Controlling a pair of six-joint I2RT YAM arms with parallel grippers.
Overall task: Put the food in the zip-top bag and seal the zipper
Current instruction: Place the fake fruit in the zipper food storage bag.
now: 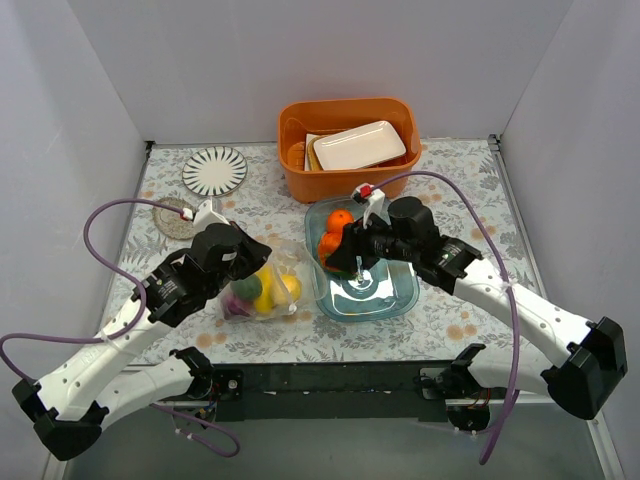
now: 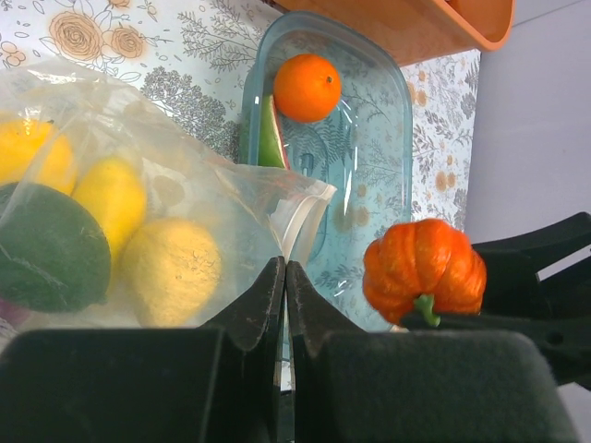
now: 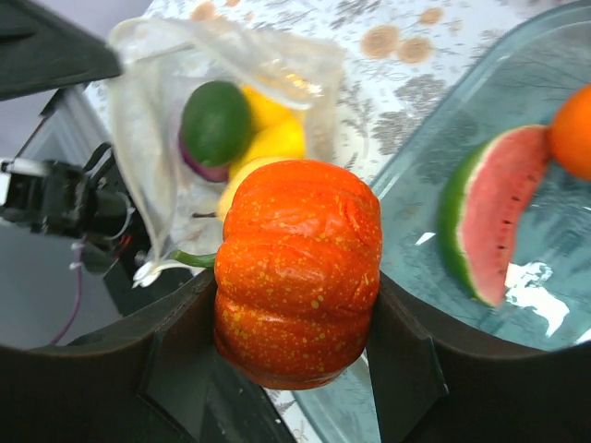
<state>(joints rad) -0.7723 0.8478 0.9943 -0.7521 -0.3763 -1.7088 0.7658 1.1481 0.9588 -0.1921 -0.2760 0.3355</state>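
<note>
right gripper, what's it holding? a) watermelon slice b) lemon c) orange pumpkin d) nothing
c: the right gripper is clamped on the orange pumpkin, one finger on each side, while the watermelon slice lies in the tray.

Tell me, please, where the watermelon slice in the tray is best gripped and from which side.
Probably from above, at mid-length, pinching its two flat faces: the watermelon slice is thin and seems propped on edge by the tray wall, with the orange near one end.
</note>
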